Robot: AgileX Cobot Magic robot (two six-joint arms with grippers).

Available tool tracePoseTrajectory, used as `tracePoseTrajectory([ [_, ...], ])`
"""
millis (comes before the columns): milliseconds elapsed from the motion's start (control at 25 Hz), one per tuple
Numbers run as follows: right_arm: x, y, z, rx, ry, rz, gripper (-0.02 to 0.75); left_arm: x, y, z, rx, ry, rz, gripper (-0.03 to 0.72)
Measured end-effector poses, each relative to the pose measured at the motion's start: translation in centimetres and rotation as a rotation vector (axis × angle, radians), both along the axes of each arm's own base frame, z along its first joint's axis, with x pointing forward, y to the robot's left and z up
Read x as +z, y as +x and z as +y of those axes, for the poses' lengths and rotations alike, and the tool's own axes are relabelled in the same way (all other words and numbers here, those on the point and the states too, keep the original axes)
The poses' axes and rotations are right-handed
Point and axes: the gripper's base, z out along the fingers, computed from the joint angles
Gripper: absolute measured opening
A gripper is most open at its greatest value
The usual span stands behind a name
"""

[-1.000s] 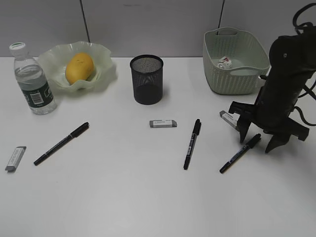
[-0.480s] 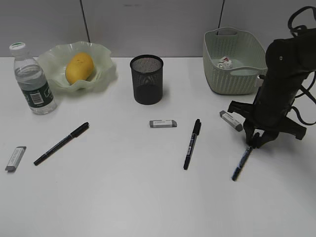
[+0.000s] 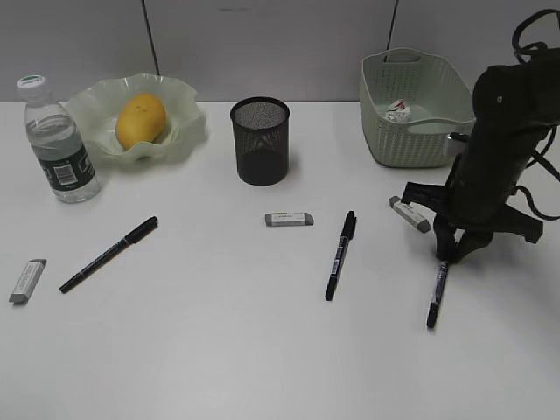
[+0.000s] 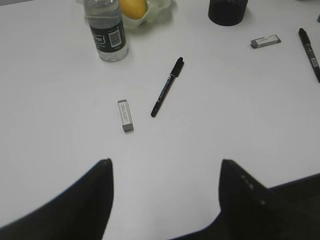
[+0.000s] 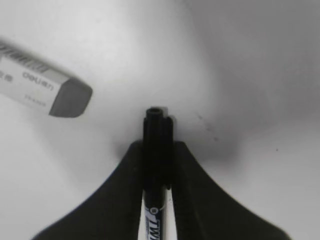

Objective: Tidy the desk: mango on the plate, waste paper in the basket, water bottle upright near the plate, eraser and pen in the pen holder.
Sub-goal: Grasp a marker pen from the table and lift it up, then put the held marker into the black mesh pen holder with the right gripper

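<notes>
My right gripper [image 3: 453, 255] [image 5: 158, 150] is shut on a black pen [image 3: 436, 294] [image 5: 158, 135] by its cap end; the pen lies on the desk [image 3: 219, 350]. An eraser [image 3: 409, 213] [image 5: 35, 85] lies just left of it. Two more pens [image 3: 340, 254] [image 3: 108, 254] and two erasers [image 3: 289, 219] [image 3: 27, 280] lie on the desk. The mango [image 3: 141, 120] sits in the plate [image 3: 179, 140]. The waste paper [image 3: 398, 111] is in the basket [image 3: 411, 140]. The water bottle [image 3: 58, 140] stands upright left of the plate. The pen holder [image 3: 260, 140] stands mid-back. My left gripper [image 4: 165, 172] is open, over bare desk.
The left wrist view shows an eraser [image 4: 125, 115], a pen [image 4: 167, 86], the bottle [image 4: 106, 32] and another eraser [image 4: 265, 41]. A grey partition wall [image 3: 262, 44] runs behind the desk. Cables hang at the right arm [image 3: 503, 149].
My right gripper closed on the rightmost pen; the pen swung from a slant toward pointing at the front edge. The left arm has not moved.
</notes>
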Motion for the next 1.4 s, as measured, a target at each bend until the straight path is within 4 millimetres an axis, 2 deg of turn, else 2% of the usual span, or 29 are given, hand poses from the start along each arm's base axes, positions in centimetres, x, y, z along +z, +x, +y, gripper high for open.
tracePoseTrajectory([
  [80,0.8,-0.1,0.0,0.053,-0.001,-0.013,0.145,0.0,0.0,0.0,0.0,0.0,0.0,0.501],
  [240,4.0,0.1,0.3,0.114,0.038,-0.104,0.143,0.0,0.0,0.0,0.0,0.0,0.0,0.501],
  [520,11.3,2.9,1.9,0.177,0.174,-0.427,0.143,0.0,0.0,0.0,0.0,0.0,0.0,0.501],
  [760,16.6,4.9,6.2,0.333,0.211,-0.763,0.143,0.0,0.0,0.0,0.0,0.0,0.0,0.501],
  [880,18.4,5.2,8.5,0.406,0.21,-0.959,0.143,0.0,0.0,0.0,0.0,0.0,0.0,0.501],
  [1040,19.7,5.0,11.2,0.505,0.186,-1.17,0.143,0.0,0.0,0.0,0.0,0.0,0.0,0.501],
  [1120,19.4,5.0,12.5,0.547,0.18,-1.239,0.143,0.0,0.0,0.0,0.0,0.0,0.001,0.501],
  [1320,17.6,5.5,14.9,0.63,0.166,-1.373,0.143,0.0,0.0,0.0,0.0,0.0,0.001,0.501],
  [1400,16.3,5.8,15.6,0.66,0.16,-1.402,0.143,0.0,0.0,0.0,0.0,0.0,0.001,0.501],
])
